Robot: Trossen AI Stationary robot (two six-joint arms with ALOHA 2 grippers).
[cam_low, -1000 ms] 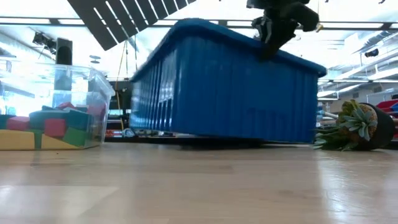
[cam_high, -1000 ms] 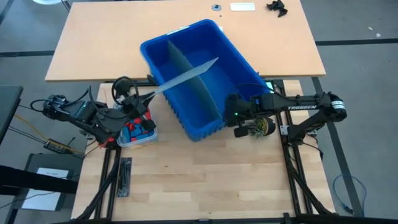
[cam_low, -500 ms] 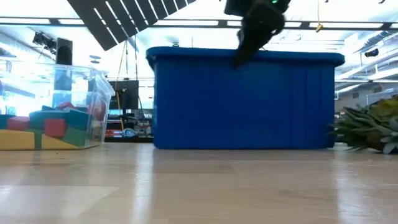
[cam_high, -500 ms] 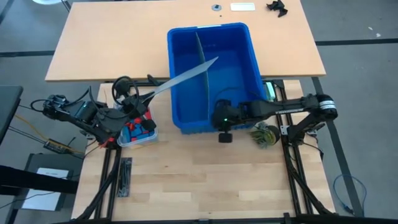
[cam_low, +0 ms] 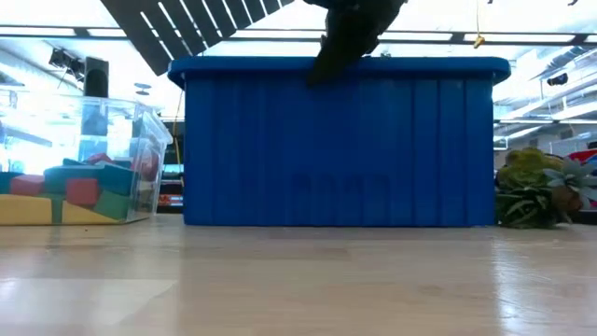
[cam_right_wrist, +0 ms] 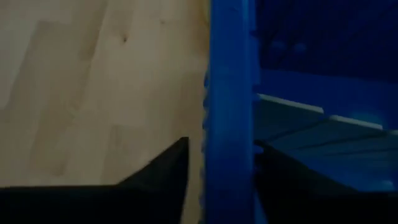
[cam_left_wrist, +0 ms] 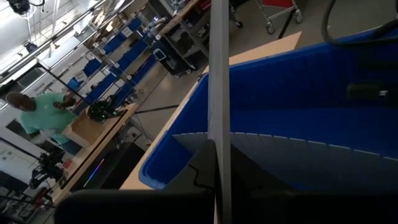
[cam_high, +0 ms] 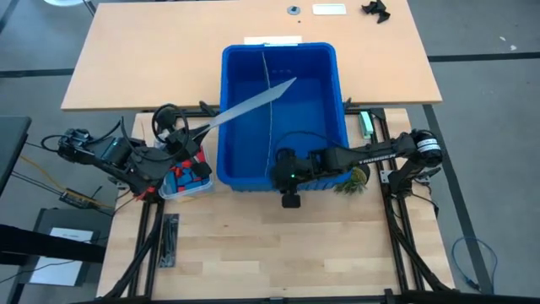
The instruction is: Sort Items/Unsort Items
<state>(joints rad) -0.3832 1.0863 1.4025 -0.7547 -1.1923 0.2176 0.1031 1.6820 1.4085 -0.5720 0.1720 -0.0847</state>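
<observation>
The items, red, green, blue and yellow blocks (cam_low: 79, 187), lie in a clear container (cam_high: 187, 179) at the table's left, under my left arm. My left gripper (cam_high: 201, 133) is shut on a grey slotted divider sheet (cam_high: 253, 101) that reaches out over the large blue bin (cam_high: 325, 101). A second grey divider (cam_high: 268, 127) stands inside the bin. My right gripper (cam_right_wrist: 221, 168) is open at the bin's near wall (cam_right_wrist: 229, 112). One finger (cam_right_wrist: 165, 171) stands outside the wall and one (cam_right_wrist: 286, 171) inside. My left gripper pinches the divider sheet's near-left end (cam_left_wrist: 219, 155) between its two fingers, one on each flat face. The sheet juts out along the fingers toward the far right, lifted clear above the bin. My right gripper's outer finger stands off the bin's wall; whether the inner finger touches it I cannot tell.
A potted plant (cam_high: 354, 179) sits against the bin's near right corner. A flat black piece (cam_high: 169, 241) lies near the table's left front. The far tabletop (cam_high: 152, 59) carries small bits at its far edge. A person (cam_left_wrist: 46, 115) shows in the room beyond.
My right gripper has gone toward the table's left along the bin's near side and a little down. The bin has swung about with it, from lying skew to standing square with the table's edges.
</observation>
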